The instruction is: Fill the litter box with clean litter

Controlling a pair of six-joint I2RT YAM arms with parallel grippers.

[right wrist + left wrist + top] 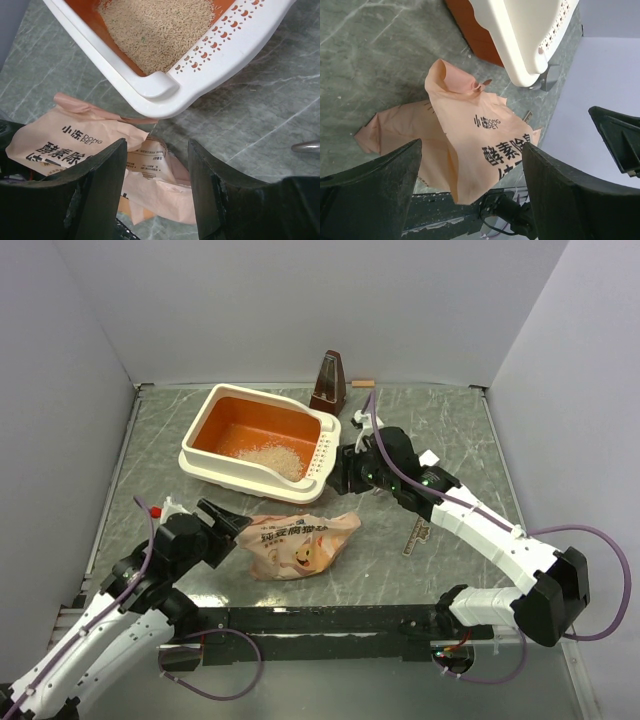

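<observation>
The litter box point(232, 468), a cream-white tray with an orange inside, stands at the back middle of the table; its slotted rim point(235, 35) faces right. A heap of pale litter point(270, 456) lies inside near that rim, and it also shows in the right wrist view point(160, 27). The tan printed bag point(298, 543) lies flat and crumpled in front of the box. My left gripper point(222, 520) is open and empty at the bag's left end point(470, 145). My right gripper point(345, 472) is open and empty just right of the box's near right corner point(157, 87).
A dark brown metronome point(330, 382) stands behind the box at the back wall, with a small wooden piece point(362, 383) beside it. A printed paper strip point(416, 537) lies on the table under my right arm. Grey walls close in the table on three sides.
</observation>
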